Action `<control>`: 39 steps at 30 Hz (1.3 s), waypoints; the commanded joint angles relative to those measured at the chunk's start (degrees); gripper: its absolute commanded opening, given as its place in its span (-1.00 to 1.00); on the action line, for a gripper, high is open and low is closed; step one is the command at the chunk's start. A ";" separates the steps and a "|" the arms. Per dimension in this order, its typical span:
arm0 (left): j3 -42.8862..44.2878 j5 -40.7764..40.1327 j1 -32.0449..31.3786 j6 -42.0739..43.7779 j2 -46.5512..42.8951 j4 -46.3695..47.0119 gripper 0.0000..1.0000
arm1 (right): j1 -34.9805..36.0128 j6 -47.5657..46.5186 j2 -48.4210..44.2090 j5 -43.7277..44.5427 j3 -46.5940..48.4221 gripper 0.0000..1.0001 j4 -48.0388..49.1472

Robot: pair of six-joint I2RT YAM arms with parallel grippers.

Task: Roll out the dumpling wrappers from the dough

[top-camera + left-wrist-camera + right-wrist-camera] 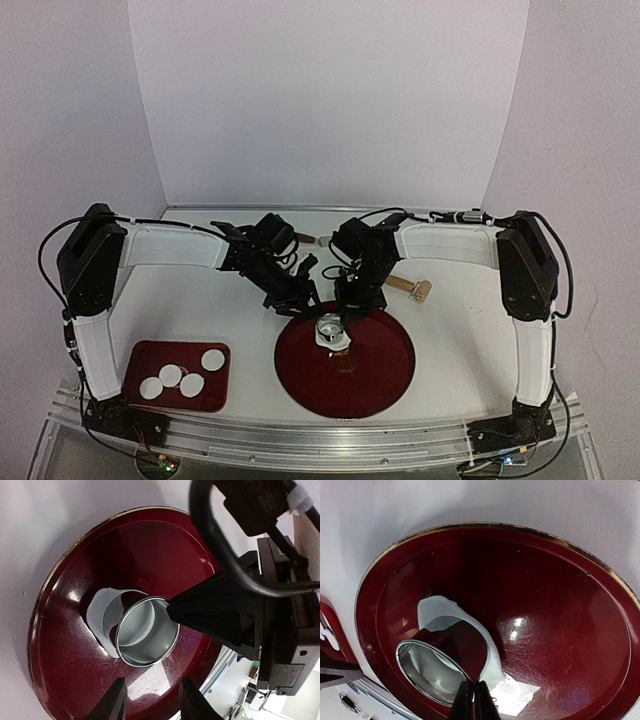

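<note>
Right wrist view: right end effector [473,687] pinches the metal ring [432,672] by its rim, lower left, over dough [445,612] on a red plate [545,580]; left end effector [152,695] half-open, empty.

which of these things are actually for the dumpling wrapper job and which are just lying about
In the job:
- metal ring, pinched by the right pincer
- ragged dough piece under it
- round red plate
- four cut wrappers on the small red tray

Lying about:
- rolling pin, on the table beyond the plate, untouched
- left pincer, open, holding nothing
</note>
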 commanded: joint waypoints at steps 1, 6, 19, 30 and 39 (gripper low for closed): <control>3.23 -1.66 -0.22 1.81 0.74 -1.52 -0.29 | 0.31 -0.37 1.37 0.03 1.10 -1.00 0.30; 3.54 -1.43 -0.25 2.27 1.52 -1.82 -0.30 | 0.32 -0.54 2.06 -0.08 1.17 -1.00 0.30; 3.36 0.68 -0.57 2.71 3.68 -1.29 -0.31 | 0.34 -0.48 2.58 -0.41 0.54 -1.00 0.30; 4.57 -0.98 -0.56 2.82 7.12 -1.82 -0.45 | 0.32 -0.76 3.47 -0.78 0.47 -1.00 0.30; 4.91 -1.26 -0.57 3.24 9.26 -3.51 -0.69 | 0.32 -0.82 4.46 -1.83 0.02 -1.00 0.30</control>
